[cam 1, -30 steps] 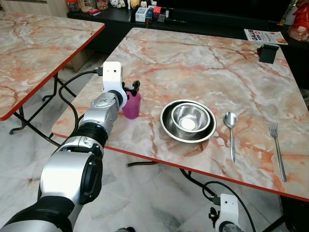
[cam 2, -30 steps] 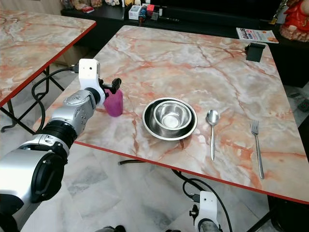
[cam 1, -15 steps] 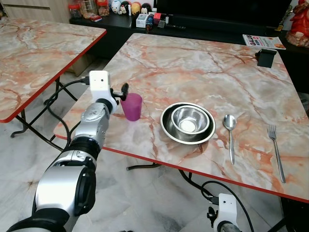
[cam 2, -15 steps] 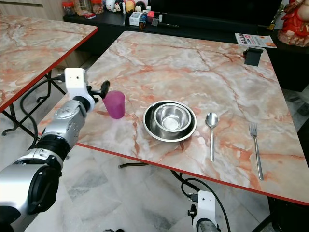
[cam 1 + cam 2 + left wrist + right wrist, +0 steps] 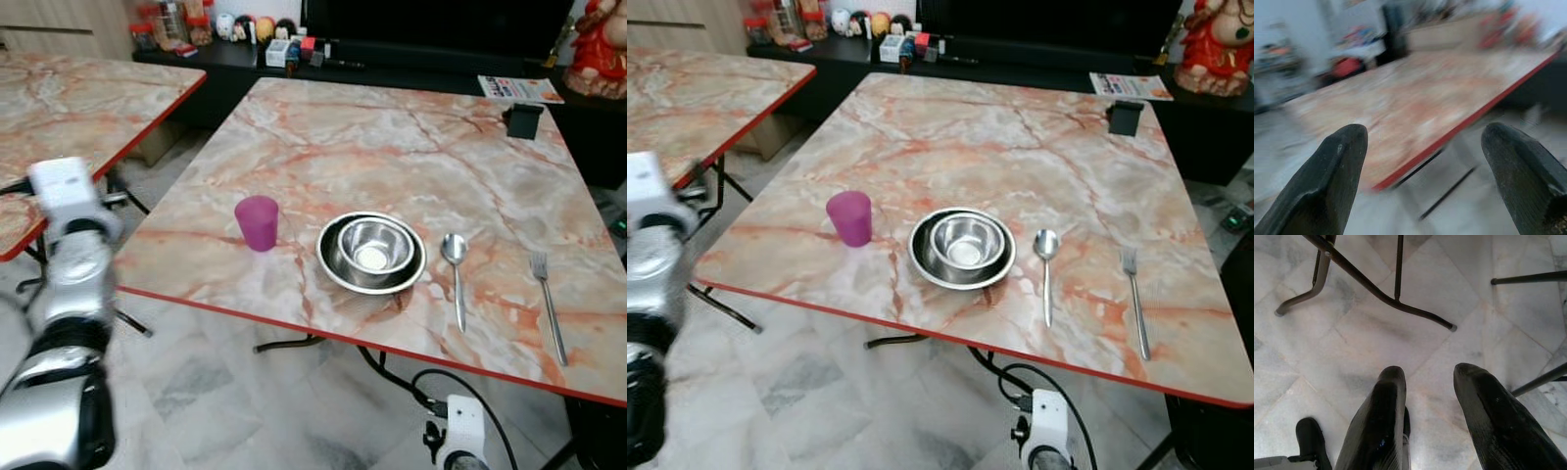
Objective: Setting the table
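Four items sit on the counter [image 5: 392,127]: pink cup [image 5: 257,222], nested steel bowls [image 5: 372,253], spoon [image 5: 456,274], fork [image 5: 547,304]. The cup stands upright, ungripped, left of the bowls. The left claw [image 5: 1420,147] is spread wide and empty, off the counter edge. The right claw [image 5: 1432,416] hangs slightly parted above the floor. Judged step: cup placement complete; next, draw the left arm back to rest.
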Controlling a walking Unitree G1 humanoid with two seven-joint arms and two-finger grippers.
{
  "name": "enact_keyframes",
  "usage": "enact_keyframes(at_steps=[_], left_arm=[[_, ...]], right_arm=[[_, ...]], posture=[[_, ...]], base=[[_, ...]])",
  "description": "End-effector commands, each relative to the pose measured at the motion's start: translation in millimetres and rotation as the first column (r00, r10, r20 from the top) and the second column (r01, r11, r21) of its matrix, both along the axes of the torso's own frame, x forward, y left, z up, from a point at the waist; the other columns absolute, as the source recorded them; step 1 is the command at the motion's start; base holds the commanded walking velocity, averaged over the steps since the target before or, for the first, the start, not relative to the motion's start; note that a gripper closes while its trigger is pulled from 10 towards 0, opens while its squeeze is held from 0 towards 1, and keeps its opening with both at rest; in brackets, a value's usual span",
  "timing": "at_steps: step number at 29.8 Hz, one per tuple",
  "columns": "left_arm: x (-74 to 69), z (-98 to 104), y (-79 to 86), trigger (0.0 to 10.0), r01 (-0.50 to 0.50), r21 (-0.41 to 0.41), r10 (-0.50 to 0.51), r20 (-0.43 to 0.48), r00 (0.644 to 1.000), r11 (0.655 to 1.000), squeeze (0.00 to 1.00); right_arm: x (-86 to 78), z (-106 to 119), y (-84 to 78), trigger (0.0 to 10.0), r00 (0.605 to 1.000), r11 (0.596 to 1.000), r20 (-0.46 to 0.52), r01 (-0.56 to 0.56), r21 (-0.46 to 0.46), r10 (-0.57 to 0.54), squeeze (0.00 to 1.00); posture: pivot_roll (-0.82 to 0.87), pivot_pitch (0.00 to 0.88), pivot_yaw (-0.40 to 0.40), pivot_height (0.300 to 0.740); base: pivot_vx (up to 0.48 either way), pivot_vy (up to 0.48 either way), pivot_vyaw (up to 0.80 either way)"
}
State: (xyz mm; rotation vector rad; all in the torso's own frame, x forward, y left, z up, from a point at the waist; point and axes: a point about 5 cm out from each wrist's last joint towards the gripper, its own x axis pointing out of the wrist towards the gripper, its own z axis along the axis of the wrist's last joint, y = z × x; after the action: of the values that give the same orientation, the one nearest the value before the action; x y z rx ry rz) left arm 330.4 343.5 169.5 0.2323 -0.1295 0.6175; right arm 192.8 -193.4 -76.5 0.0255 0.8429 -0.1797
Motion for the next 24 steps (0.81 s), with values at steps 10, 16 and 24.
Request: enact_keyframes(at_steps=[10, 16, 24], left_arm=[[-59.3, -116.2, 4.6, 10.0, -0.133, -0.139, 0.057, -0.451, 0.891, 0.981, 0.0], [-75.9, -173.5, -52.8, 10.0, 0.182, -0.23, -0.29, -0.653, 0.7, 0.956, 0.0], [-89.6, -204.2, -97.5, 10.0, 0.249, -0.361, -0.437, -0.687, 0.581, 0.899, 0.0]], right_arm=[[-3.5, -1.4, -2.1, 10.0, 1.0, 1.0, -0.003, 0.026, 0.007, -0.026, 0.0], [-4.7, -2.1, -1.9, 10.0, 0.999, 0.999, -0.007, 0.033, 0.011, -0.033, 0.0], [-3.3, -1.5, -0.7, 10.0, 1.0, 1.0, -0.003, 0.027, 0.016, -0.027, 0.0]], posture=[[0.01, 0.106, 0.001, 0.74], [0.01, 0.115, -0.002, 0.74], [0.0, 0.122, -0.003, 0.74]], base=[[0.0, 0.0, 0.0], [0.0, 0.0, 0.0], [0.0, 0.0, 0.0]])
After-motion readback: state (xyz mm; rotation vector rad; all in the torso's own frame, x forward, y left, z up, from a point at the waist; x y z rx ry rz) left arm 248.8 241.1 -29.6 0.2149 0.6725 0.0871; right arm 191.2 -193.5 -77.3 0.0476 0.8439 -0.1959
